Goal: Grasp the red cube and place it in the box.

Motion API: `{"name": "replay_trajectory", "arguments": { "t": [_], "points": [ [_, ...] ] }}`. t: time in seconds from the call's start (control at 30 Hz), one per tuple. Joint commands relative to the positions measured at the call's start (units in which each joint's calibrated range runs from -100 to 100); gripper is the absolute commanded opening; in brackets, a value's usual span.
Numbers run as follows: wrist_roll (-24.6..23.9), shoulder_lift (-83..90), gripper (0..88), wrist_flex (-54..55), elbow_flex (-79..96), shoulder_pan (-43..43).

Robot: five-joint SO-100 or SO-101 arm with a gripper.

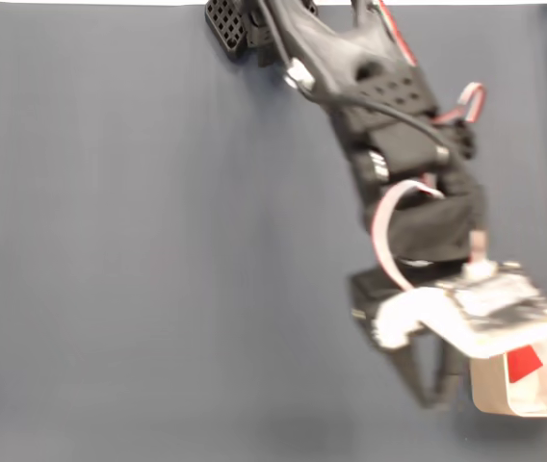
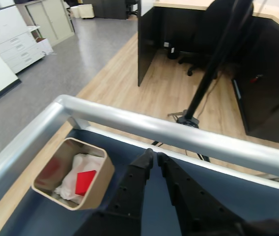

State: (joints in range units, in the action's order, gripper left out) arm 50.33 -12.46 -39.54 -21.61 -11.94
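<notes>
blue table surface (image 1: 139, 250): lying open to the left in the fixed view; beige rounded box (image 2: 98, 183) and silver metal rail (image 2: 179, 132) bounding the corner.

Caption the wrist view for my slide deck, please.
Small bright-red cube lying on white padding inside the beige rounded-corner box, black claw shut and empty beside it.

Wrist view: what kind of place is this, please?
Most likely an office. Beyond the table's metal rail are a dark desk partition, a black office chair and white filing cabinets on wood and grey flooring.
</notes>
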Motion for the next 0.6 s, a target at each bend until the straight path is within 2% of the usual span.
{"name": "replay_trajectory", "arguments": {
  "t": [0.0, 0.33, 0.57],
  "points": [
    [0.1, 11.25, 0.0, 1.01, 4.82, 3.7],
    [0.93, 36.9, 0.0, 0.19, 34.2, 11.38],
    [0.73, 54.75, 0.0, -0.87, 57.38, 13.29]
  ]
}}
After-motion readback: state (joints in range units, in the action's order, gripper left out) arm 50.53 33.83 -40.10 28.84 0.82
